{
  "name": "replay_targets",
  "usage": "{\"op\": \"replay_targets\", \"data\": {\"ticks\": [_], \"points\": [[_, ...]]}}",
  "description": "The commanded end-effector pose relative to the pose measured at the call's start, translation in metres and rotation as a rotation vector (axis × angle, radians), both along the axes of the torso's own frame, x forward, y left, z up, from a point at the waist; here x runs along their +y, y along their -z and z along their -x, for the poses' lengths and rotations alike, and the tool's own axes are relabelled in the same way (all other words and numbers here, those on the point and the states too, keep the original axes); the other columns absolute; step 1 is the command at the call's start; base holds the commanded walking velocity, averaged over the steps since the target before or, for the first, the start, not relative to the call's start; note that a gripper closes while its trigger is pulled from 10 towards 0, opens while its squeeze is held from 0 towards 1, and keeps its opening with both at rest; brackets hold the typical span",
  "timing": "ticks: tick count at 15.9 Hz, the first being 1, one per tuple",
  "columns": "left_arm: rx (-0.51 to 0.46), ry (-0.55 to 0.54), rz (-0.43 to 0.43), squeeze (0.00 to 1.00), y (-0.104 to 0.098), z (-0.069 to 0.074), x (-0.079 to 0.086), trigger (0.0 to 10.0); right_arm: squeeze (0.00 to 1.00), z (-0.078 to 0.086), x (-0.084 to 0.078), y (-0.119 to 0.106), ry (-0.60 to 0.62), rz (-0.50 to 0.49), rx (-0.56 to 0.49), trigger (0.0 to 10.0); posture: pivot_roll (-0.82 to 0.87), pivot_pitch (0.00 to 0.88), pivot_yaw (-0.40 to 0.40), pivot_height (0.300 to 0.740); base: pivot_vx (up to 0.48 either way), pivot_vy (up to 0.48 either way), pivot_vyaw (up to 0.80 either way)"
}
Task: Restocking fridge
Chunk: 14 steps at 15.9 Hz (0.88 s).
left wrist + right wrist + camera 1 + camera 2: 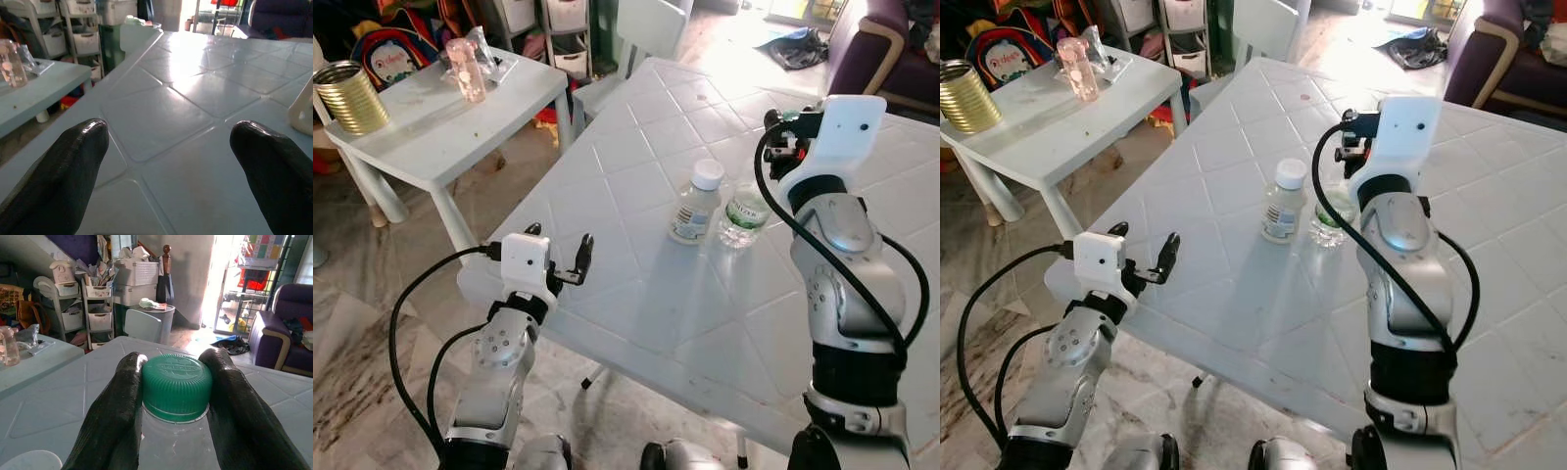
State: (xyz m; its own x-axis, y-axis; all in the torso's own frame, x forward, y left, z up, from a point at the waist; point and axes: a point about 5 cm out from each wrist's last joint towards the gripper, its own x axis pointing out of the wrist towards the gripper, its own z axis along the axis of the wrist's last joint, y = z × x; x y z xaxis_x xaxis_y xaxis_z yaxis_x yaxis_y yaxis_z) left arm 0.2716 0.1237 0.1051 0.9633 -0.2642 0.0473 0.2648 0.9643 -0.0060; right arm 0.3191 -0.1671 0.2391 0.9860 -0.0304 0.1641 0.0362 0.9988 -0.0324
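Pickup stage, by the look of it: your right gripper (176, 396) sits at the neck of the green-capped bottle (742, 215), fingers (115, 416) pressed to either side of the cap (177, 381), so it is closed on the bottle. That bottle stands right of centre in the head frame, on the white tiled table (636, 264), just beside the white-capped bottle (694, 203), which is to its left; I cannot tell if the two touch. The base appears to rest on the table, so I judge the lift not yet made. Your left gripper (556, 257) hovers at lower left, over the table's near edge, fingers spread wide and holding nothing. In the upper left, a small side table (421, 137) carries a gold can (350, 95) and a pink bottle (466, 69). No fridge can be made out. Next move likely calls for a straight vertical lift, clear of the neighbouring bottle so it is not tipped, with grip firm on the ribbed cap, then a turn to find the fridge.
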Motion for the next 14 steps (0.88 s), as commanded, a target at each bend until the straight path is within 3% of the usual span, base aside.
{"op": "replay_targets", "data": {"ticks": [1, 2, 4, 6, 10, 13, 14], "points": [[0.02, 0.01, -0.017, 0.0, 0.004, 0.001, 0.0, 10.0, 0.0, 0.0, -0.003, 0.037, 0.016, -0.025, 0.205, 6.6, 0.02, 0.109, -0.026, 0.74, 0.0, 0.0, 0.0], [0.022, 0.011, -0.02, 0.0, 0.004, 0.0, -0.001, 10.0, 0.0, 0.001, -0.003, 0.041, 0.016, -0.041, 0.232, 10.0, 0.02, 0.108, -0.027, 0.74, 0.0, 0.0, 0.0], [0.025, 0.013, -0.025, 0.0, 0.005, 0.0, -0.001, 10.0, 0.0, 0.003, -0.005, 0.05, 0.021, -0.087, 0.269, 10.0, 0.02, 0.108, -0.027, 0.74, 0.0, 0.0, 0.0], [0.029, 0.015, -0.031, 0.0, 0.005, 0.001, -0.001, 10.0, 0.0, 0.003, -0.005, 0.057, 0.025, -0.064, 0.304, 10.0, 0.02, 0.108, -0.027, 0.74, 0.0, 0.0, 0.0], [0.064, -0.03, -0.035, 0.0, 0.009, -0.001, 0.003, 10.0, 0.0, 0.008, -0.003, 0.046, 0.016, 0.108, 0.15, 10.0, 0.03, 0.108, -0.029, 0.74, 0.0, 0.0, 0.0], [0.063, -0.036, -0.012, 0.0, 0.007, -0.003, -0.002, 10.0, 0.0, 0.014, -0.011, 0.047, 0.079, 0.077, 0.132, 10.0, 0.03, 0.1, -0.031, 0.74, 0.0, 0.0, 0.0], [0.064, -0.036, -0.013, 0.0, 0.007, -0.003, -0.002, 10.0, 0.0, 0.017, -0.021, 0.051, 0.172, 0.057, 0.135, 10.0, 0.04, 0.098, -0.031, 0.74, 0.0, 0.0, 0.0]]}}
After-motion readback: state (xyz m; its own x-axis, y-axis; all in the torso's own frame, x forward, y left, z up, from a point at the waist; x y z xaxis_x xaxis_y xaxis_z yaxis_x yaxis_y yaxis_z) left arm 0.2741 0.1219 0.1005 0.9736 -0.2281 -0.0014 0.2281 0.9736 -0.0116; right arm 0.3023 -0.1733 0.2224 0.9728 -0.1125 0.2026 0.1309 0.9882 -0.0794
